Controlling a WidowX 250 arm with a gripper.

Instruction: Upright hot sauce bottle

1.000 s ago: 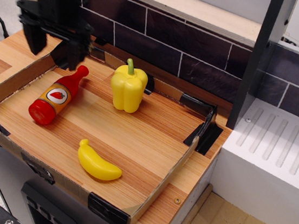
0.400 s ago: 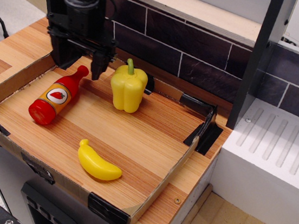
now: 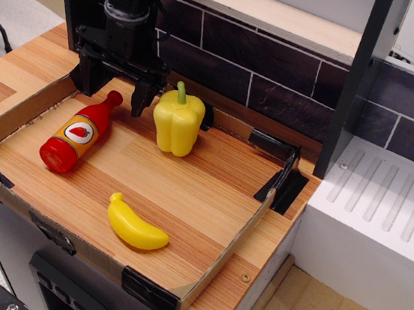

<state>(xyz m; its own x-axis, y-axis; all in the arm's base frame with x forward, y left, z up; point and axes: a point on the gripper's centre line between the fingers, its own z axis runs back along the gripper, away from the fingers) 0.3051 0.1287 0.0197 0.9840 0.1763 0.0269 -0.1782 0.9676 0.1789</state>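
The hot sauce bottle is red with an orange-yellow label. It lies on its side at the left of the wooden tray, its neck pointing to the back right. My black gripper hangs open at the tray's back left. Its two fingers stand wide apart, one on each side of the bottle's neck tip and slightly above it. It holds nothing.
A yellow toy pepper stands just right of the gripper. A yellow toy banana lies near the tray's front edge. Low cardboard walls edge the tray. A dark tiled wall runs behind, a white sink unit stands to the right.
My gripper has moved right and down from the back left corner to the bottle's neck. The bottle, pepper and banana have not moved.
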